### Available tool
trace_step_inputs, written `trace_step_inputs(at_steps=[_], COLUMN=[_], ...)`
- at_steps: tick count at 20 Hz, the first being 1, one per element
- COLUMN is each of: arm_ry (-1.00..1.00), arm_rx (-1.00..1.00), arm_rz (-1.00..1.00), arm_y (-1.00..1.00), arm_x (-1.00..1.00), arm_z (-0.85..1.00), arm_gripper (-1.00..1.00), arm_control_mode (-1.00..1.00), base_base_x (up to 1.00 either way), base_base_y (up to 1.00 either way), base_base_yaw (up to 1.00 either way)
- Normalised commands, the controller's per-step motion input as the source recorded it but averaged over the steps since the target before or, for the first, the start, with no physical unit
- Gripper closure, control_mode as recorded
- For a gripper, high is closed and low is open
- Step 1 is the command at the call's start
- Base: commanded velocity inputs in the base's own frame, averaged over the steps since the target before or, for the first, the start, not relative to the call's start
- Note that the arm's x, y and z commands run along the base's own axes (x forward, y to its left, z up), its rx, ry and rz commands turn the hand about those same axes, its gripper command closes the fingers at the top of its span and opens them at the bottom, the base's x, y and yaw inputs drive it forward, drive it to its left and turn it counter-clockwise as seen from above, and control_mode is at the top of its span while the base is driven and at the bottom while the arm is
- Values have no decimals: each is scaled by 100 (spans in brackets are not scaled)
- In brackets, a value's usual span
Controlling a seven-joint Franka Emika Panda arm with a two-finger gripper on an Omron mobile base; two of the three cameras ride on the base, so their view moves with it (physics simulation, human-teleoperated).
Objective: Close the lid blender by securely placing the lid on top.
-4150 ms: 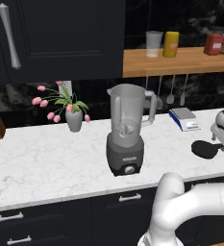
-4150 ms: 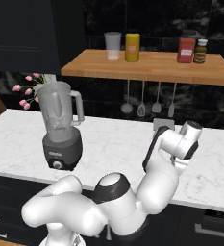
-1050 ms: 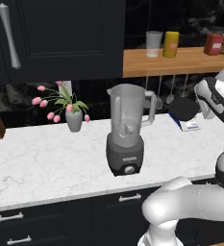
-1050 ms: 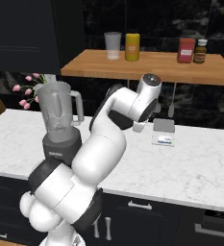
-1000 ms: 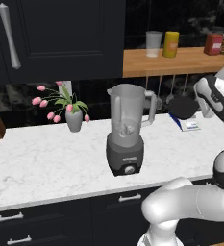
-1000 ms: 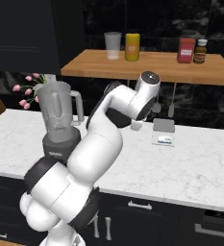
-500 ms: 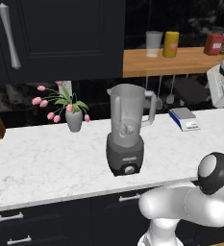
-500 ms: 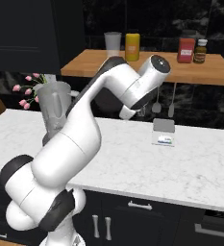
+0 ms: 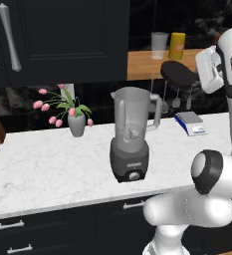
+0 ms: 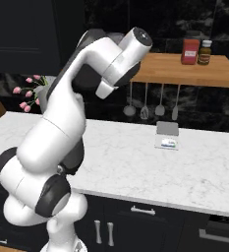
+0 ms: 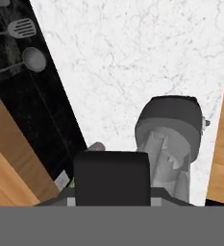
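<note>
The blender, a translucent grey jar on a dark base with a front knob, stands open-topped mid-counter. My gripper is up at the right, level with the wooden shelf, and is shut on the edge of the flat black lid. The lid hangs tilted, above the jar's rim and off to its right. In the hand view the lid sits close between my fingers and hides their tips, and the blender shows from above beyond it. My arm hides the blender in the right base view.
A wooden shelf with a clear cup and a yellow tin runs just behind the lid. Utensils hang under it. A blue-and-white scale sits at the counter's right, a vase of pink flowers at the left.
My arm has swung upward and carried the lid from about counter height to shelf height. The blender has not moved.
</note>
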Motion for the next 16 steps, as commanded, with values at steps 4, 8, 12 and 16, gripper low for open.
trace_step_inputs(at_steps=[4,8,12,16], arm_ry=[9,7,5,6], arm_rx=[-7,-14,-9,-11], arm_rz=[8,7,0,0], arm_y=[68,53,26,38], arm_x=[3,3,5,0], arm_z=[-9,-30,0,0], arm_gripper=[100,100,100,100], arm_control_mode=[-100,-100,-100,-100], base_base_x=[0,0,0,0], base_base_y=[0,0,0,0], base_base_yaw=[0,0,0,0])
